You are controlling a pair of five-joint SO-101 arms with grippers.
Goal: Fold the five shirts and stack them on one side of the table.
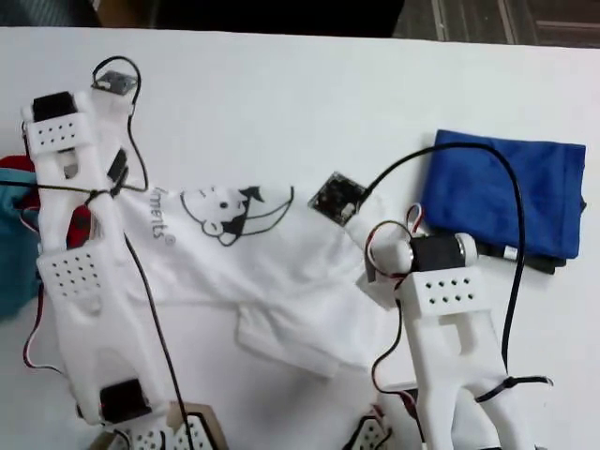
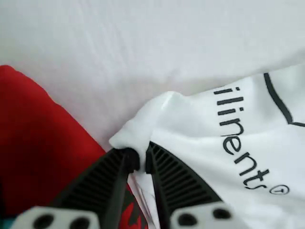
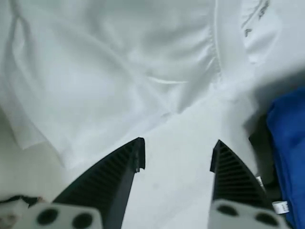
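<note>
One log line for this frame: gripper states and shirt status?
left gripper: shut on white shirt edge | right gripper: open, beside white shirt | blue shirt: folded, lying apart

White table (image 1: 281, 84) (evenly lit); dark floor (image 1: 469, 19) beyond far edge.

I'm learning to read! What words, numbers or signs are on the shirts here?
White shirt: black letters beside a cartoon drawing, ending in a small circled sign. The start is cut off, so the whole word cannot be read.
Blue shirt: a small white tag, too small to read.
White shirt's sewn-in label: too blurred to read.
No numbers show.
</note>
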